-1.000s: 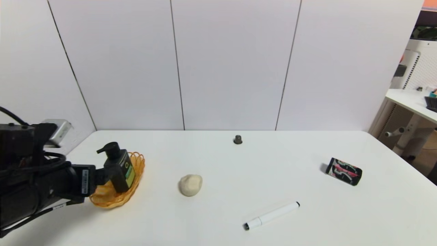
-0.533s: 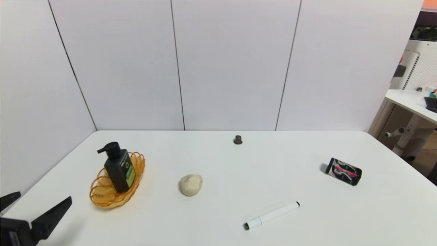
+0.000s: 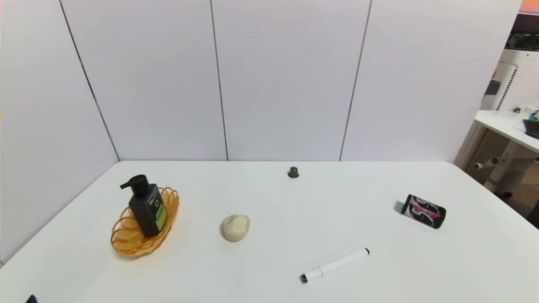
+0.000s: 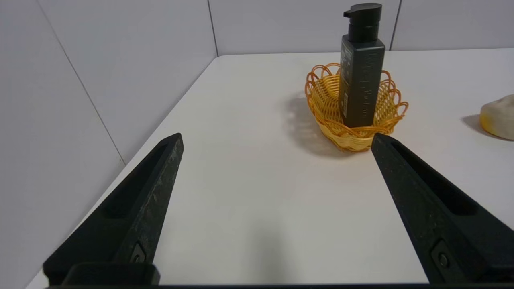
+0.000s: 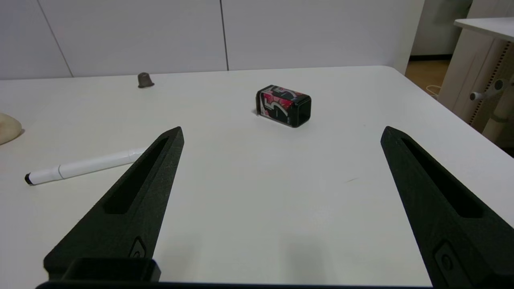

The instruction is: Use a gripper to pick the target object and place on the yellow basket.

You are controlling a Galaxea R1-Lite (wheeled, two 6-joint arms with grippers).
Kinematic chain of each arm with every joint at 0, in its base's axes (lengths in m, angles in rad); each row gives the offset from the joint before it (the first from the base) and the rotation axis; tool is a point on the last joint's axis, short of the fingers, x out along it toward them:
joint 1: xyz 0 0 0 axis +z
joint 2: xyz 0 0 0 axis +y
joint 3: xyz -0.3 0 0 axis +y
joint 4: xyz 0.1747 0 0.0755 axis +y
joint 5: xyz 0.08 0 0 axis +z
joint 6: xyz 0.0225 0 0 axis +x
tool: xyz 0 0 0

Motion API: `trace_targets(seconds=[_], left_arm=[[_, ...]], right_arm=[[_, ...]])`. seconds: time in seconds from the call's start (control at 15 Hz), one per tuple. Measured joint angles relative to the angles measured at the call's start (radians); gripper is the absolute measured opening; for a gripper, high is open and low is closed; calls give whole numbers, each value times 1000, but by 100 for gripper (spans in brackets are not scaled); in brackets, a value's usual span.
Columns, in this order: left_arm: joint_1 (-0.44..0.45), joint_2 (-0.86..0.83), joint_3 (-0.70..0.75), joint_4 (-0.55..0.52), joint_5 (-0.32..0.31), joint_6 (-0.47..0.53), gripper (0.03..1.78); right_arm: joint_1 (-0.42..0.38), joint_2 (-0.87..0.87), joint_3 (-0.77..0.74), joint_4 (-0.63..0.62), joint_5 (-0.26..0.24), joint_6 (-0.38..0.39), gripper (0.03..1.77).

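The pump bottle (image 3: 146, 206) is standing upright inside the yellow basket (image 3: 126, 244) at the left of the counter (image 3: 294, 219), so the placing looks done. The left hand (image 4: 277, 140) is hanging well short of the basket, spread wide and gripping nothing. Farther right, the right hand (image 5: 281, 134) is idling, also spread and empty.

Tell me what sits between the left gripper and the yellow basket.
Nothing: in the left wrist view only bare white table separates the open left gripper from the yellow basket.
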Motion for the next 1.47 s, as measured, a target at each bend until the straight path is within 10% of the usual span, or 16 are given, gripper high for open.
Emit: trace_targets(seconds=[0.27, 1.47], left_arm=[[11, -135, 3, 164, -210, 2, 169], [13, -166, 4, 173, -185, -68, 169]], right_arm=[[0, 0, 0, 0, -1, 0, 169], [0, 0, 0, 0, -14, 17, 169]])
